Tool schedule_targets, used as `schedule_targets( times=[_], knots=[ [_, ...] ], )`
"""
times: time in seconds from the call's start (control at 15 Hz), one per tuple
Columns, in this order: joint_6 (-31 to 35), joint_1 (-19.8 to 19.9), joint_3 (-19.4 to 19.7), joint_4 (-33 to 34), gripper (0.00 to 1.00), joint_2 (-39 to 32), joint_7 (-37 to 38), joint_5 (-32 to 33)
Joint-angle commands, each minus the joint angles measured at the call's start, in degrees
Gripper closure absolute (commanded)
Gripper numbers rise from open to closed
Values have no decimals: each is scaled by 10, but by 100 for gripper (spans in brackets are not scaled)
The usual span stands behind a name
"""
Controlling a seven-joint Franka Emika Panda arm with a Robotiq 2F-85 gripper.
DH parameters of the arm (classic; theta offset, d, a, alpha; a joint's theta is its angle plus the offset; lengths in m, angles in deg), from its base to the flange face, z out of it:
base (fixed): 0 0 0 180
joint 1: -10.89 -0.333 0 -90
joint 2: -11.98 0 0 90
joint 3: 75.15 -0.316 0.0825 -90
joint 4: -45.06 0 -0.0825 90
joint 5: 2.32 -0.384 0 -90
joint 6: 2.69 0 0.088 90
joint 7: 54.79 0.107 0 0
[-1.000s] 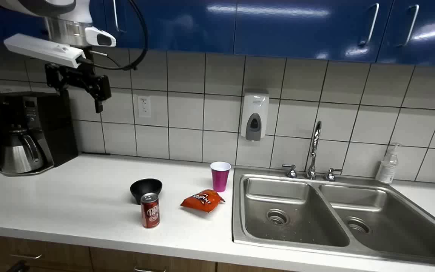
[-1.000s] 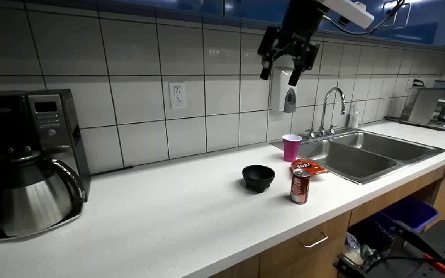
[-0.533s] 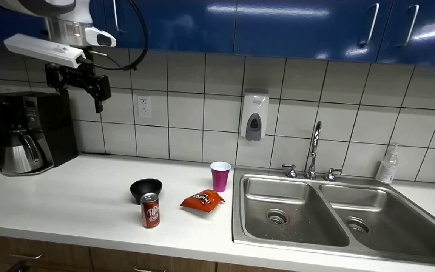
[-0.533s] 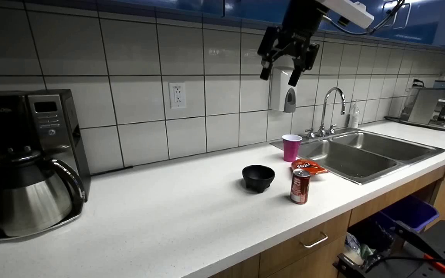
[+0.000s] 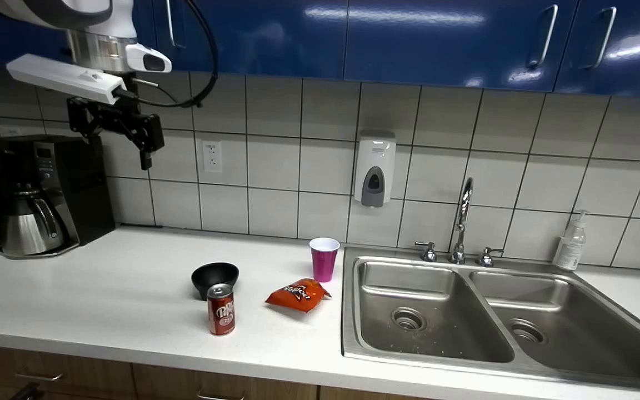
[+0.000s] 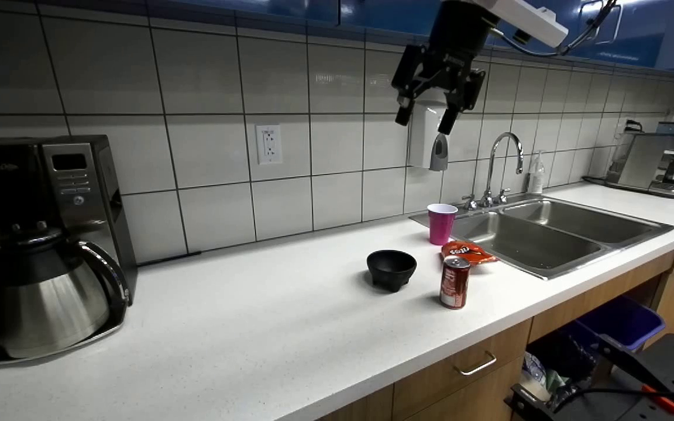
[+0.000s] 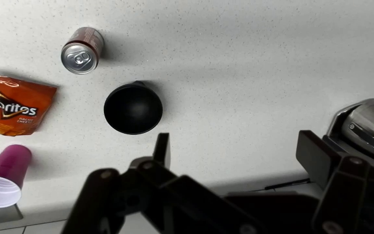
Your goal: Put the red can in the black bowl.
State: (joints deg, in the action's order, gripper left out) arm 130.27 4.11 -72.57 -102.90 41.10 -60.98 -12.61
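The red can stands upright on the counter, in front of the black bowl in an exterior view. It also shows in an exterior view and, top towards me, at the upper left of the wrist view. The black bowl stands upright and empty beside the can, apart from it; in the wrist view the bowl lies just beyond the left finger. My gripper is wide open with nothing between its fingers. In both exterior views the gripper hangs high above the counter.
An orange snack bag and a pink cup stand close to the can and bowl, by the steel sink. A coffee maker is at the far end. A tiled wall with a soap dispenser runs behind.
My arm and gripper have moved down very slightly. The gripper stays open. The can, bowl, bag and cup have not moved.
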Motion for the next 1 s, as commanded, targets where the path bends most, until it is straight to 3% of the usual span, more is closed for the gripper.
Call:
schedule_targets(
  times=[0.0,0.93],
  knots=[
    [28,12,8,-28,0,12,-23,1],
    [86,44,66,-67,0,3,-92,15]
  ],
)
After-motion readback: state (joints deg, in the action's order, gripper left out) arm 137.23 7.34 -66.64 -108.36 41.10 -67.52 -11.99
